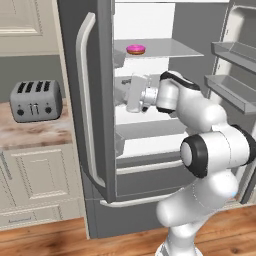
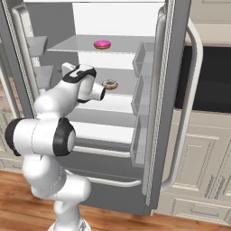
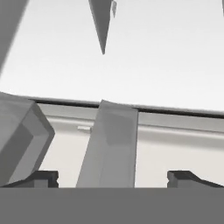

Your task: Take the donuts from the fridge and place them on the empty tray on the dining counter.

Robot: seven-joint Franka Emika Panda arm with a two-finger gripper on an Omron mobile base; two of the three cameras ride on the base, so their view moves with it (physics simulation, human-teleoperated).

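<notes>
The fridge (image 1: 95, 100) stands with its doors open, showing its white interior and grey shelves. A pink-iced donut (image 1: 135, 49) (image 2: 102, 44) lies on an upper shelf. One shelf lower rests the white speckled donut (image 2: 109, 84). My arm reaches into the fridge at that lower shelf's height, its white hand (image 1: 136, 93) just left of the speckled donut in the right base view. In the hand view my gripper (image 3: 113, 178) is open, its fingertips (image 3: 41, 177) wide apart and holding nothing, facing the white inner wall and a grey slab. The empty tray and the dining counter are out of view.
Grey door bins (image 1: 232, 50) (image 2: 144, 58) line both open doors on either side of my arm. A silver toaster (image 1: 36, 100) sits on the marble counter left of the fridge. Cream cabinets (image 2: 203, 144) and a dark recess stand to the right. The floor is wood.
</notes>
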